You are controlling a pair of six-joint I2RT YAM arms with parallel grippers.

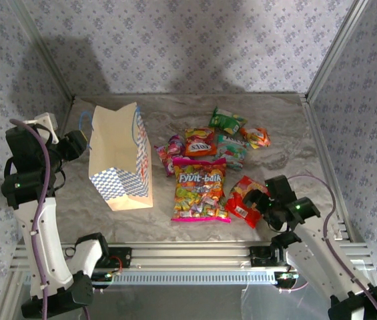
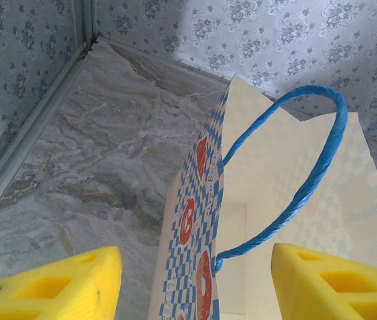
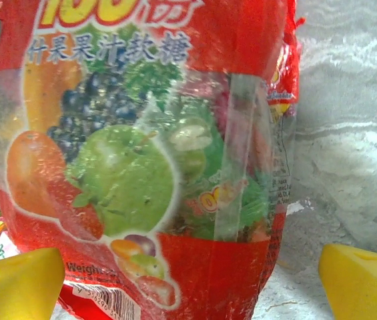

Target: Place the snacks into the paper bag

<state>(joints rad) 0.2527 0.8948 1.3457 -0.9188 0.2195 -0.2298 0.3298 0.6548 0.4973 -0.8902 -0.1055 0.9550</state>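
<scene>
Top view: the paper bag (image 1: 118, 157) sits at 10 o'clock on the surface (image 1: 288, 150), the snacks (image 1: 201, 190) centre-right.

Left wrist: the left pincer (image 2: 195, 267) is apart, short of the bag's side.

Right wrist: the right pincer (image 3: 191, 280) is apart over the red packet (image 3: 141, 153). Lower squarely and clamp mid-packet.

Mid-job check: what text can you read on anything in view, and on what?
"100" and "什果果汁软糖": red packet, upper part; "100" is cropped.
"Weigh…": same packet, lower left; rest unreadable.
"Fruit-balls", roughly: large pink bag.
Too small to read: orange packet and the smaller ones.
No legible words: paper bag, pattern only.
</scene>
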